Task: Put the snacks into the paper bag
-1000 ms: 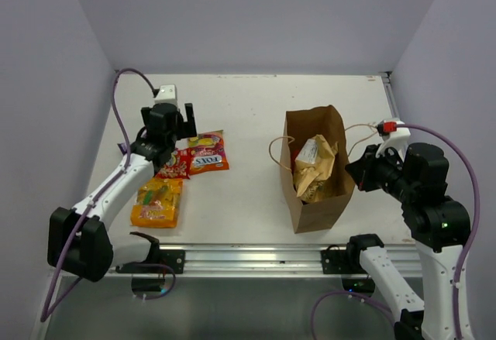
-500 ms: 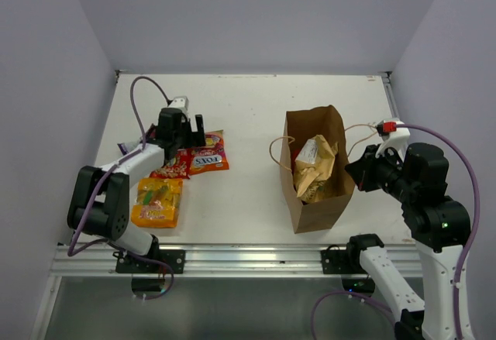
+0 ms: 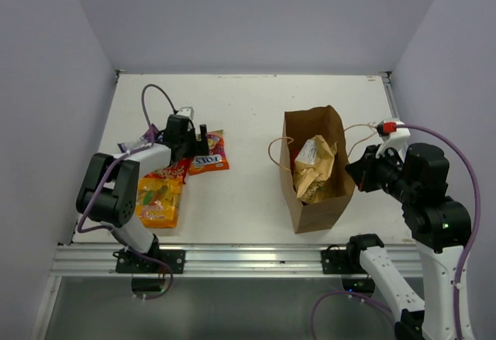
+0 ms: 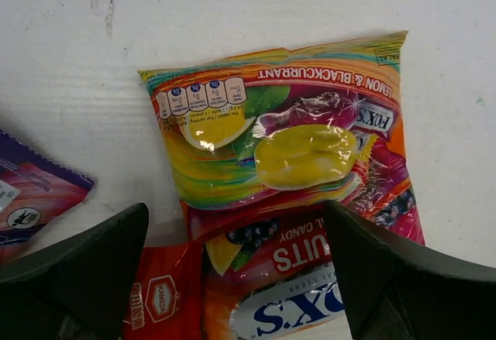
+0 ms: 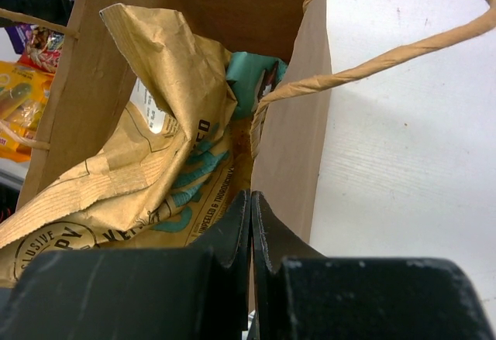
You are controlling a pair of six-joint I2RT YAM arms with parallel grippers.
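My left gripper (image 3: 194,137) is open, low over the multicoloured packet (image 3: 208,154) with white lettering; in the left wrist view (image 4: 236,216) its left jaw is just off that packet's left edge and its right jaw is over the packet. A small red packet (image 4: 159,301) lies partly under it, a purple packet (image 4: 31,193) to the left, and an orange-yellow packet (image 3: 159,200) nearer the front. The paper bag (image 3: 310,212) stands open at the right with the large tan-and-blue packet (image 5: 139,162) inside. My right gripper (image 5: 251,197) is shut on the bag's right wall at its rim.
The bag's twine handle (image 5: 403,38) loops above my right gripper. Side walls enclose the table on the left and right. A metal rail (image 3: 248,256) runs along the near edge.
My left gripper has moved right and down from behind the packets to just over the multicoloured packet. The right arm and the bag have not moved.
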